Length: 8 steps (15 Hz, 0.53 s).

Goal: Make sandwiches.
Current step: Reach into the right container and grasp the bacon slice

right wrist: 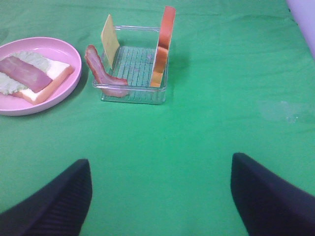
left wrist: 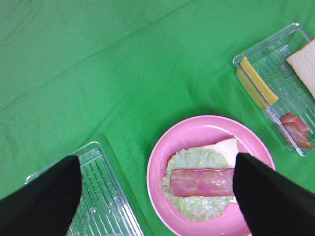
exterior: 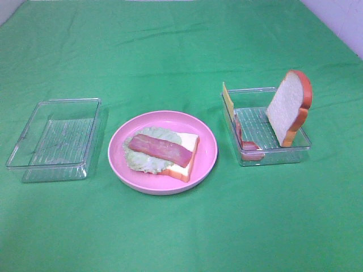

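Observation:
On the pink plate [exterior: 207, 144] lies an open sandwich: a white bread slice [exterior: 187, 156] under a pale green lettuce leaf [exterior: 144, 160], with a bacon strip [exterior: 160, 149] on top. My left gripper [left wrist: 155, 162] hangs open high above the table and holds nothing. A second bread slice [exterior: 288, 107] leans upright in the right clear tray [exterior: 272, 154], beside a yellow cheese square [exterior: 228, 101] and more bacon [exterior: 245, 139]. My right gripper [right wrist: 158, 164] is open over bare cloth, short of that tray [right wrist: 133, 93]. Neither gripper shows in the exterior high view.
A clear tray [exterior: 54, 141] with nothing in it sits left of the plate. Green cloth covers the whole table. A pale wall edge [exterior: 340, 22] shows at the far right corner.

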Each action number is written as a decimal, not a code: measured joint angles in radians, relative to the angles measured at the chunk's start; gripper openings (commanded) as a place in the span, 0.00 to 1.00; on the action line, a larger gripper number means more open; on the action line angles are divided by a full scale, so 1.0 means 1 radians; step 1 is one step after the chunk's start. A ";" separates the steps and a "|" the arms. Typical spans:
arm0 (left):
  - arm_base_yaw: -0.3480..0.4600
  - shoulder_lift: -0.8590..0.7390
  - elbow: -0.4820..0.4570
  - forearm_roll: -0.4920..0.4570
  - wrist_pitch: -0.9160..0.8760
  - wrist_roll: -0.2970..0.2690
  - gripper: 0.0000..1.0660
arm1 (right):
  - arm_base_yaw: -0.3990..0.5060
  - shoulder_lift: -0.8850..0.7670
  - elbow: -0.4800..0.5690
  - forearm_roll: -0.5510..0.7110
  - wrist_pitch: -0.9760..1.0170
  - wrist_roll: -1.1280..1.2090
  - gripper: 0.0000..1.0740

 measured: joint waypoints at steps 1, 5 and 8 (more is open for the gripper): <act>0.000 -0.037 0.027 0.001 0.000 0.000 0.76 | 0.000 0.000 0.000 0.000 0.000 0.000 0.69; 0.000 -0.304 0.340 0.001 0.000 0.000 0.76 | 0.000 0.000 0.000 0.000 0.000 0.000 0.69; 0.000 -0.523 0.662 0.001 0.001 0.000 0.76 | 0.000 0.000 0.000 0.000 0.000 0.000 0.69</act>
